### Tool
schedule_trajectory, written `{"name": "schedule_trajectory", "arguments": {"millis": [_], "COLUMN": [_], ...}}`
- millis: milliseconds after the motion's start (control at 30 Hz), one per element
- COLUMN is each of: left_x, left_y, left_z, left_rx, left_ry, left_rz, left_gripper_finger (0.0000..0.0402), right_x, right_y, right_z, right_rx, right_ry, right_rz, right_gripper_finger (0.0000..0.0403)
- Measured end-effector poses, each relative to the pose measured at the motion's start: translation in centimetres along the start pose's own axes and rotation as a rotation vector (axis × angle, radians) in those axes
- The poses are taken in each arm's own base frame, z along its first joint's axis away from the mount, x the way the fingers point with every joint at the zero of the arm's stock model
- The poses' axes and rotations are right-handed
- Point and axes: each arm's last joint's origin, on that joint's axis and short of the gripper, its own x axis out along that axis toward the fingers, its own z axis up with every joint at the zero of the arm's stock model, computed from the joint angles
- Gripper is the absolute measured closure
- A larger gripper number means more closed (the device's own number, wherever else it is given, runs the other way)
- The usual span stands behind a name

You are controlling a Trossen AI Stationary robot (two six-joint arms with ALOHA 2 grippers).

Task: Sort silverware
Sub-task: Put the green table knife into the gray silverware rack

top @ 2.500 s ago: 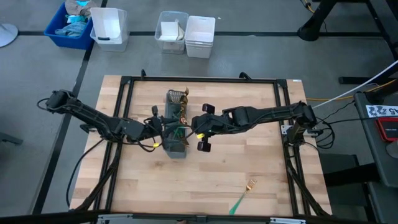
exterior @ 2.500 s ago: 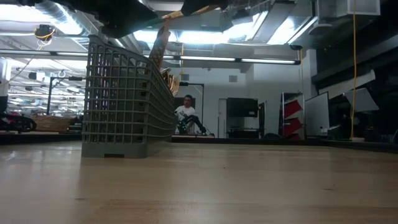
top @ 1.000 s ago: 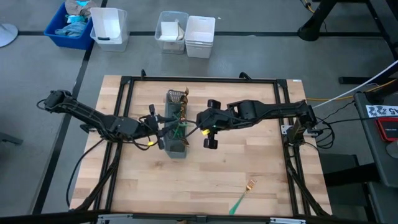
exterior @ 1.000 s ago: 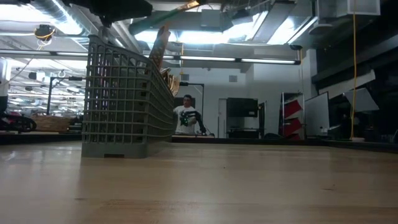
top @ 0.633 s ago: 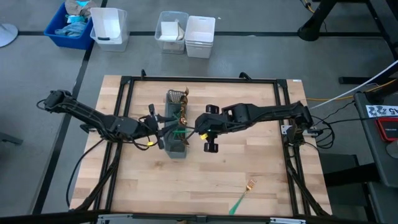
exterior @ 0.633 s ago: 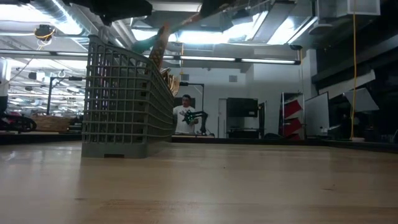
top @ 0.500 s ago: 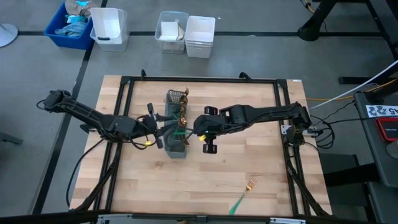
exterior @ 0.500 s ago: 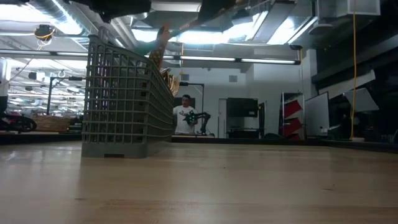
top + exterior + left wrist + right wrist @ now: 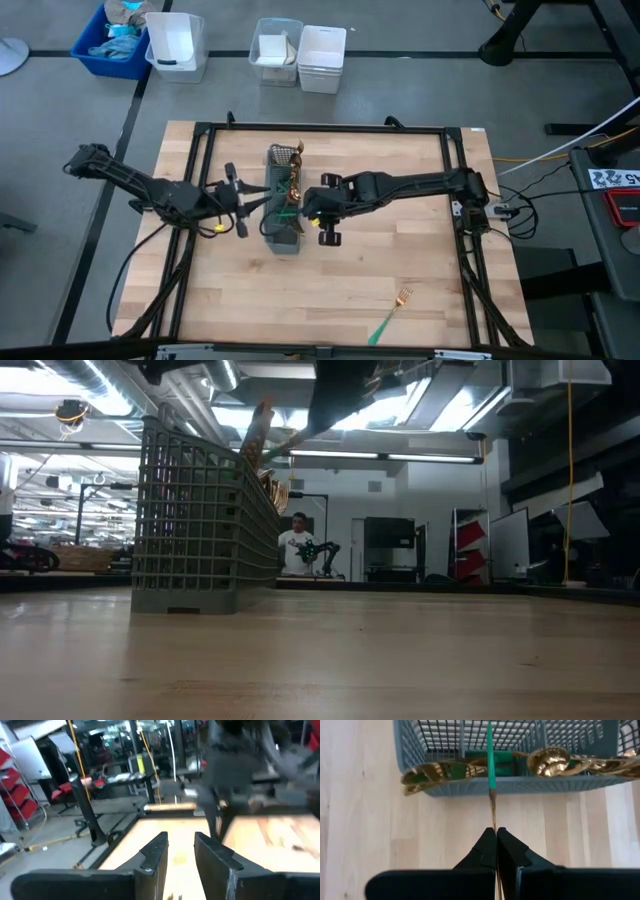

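**Wood, mesh, shiny gold**

The surface (image 9: 400,260) is pale wood planks with a smooth, matt grain. Just ahead of the right claw (image 9: 496,836) stands a grey caddy (image 9: 510,785) of matt plastic mesh. Its silverware (image 9: 547,761) has glossy gold metal heads and smooth teal handles. The claw's fingers (image 9: 512,851) look matt black.

The caddy (image 9: 283,200) is standing near the table's (image 9: 420,290) middle, several pieces of silverware (image 9: 547,760) lying in it. The left gripper (image 9: 235,200) is sitting at its nine o'clock, the right gripper (image 9: 300,205) at its three o'clock. A fork (image 9: 392,312) is lying well apart toward five o'clock.
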Motion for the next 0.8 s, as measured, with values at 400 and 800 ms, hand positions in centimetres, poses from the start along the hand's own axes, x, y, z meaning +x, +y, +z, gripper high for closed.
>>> {"name": "schedule_trajectory", "arguments": {"millis": [400,800], "left_x": [0.4,0.8], "left_y": [-1.1,-2.0], "left_z": [-3.0,-3.4], "left_rx": [0.04,0.104], "left_ry": [0.235,0.253], "left_rz": [-0.027,-0.044], "left_gripper_finger": [0.0314,0.0314], "right_x": [1.6,2.0], "right_y": [-1.2,-1.2], "right_z": [1.2,1.5], "right_rx": [0.042,0.046], "right_ry": [-0.082,-0.103], "right_rz": [0.031,0.047], "right_gripper_finger": [0.04,0.04]}}
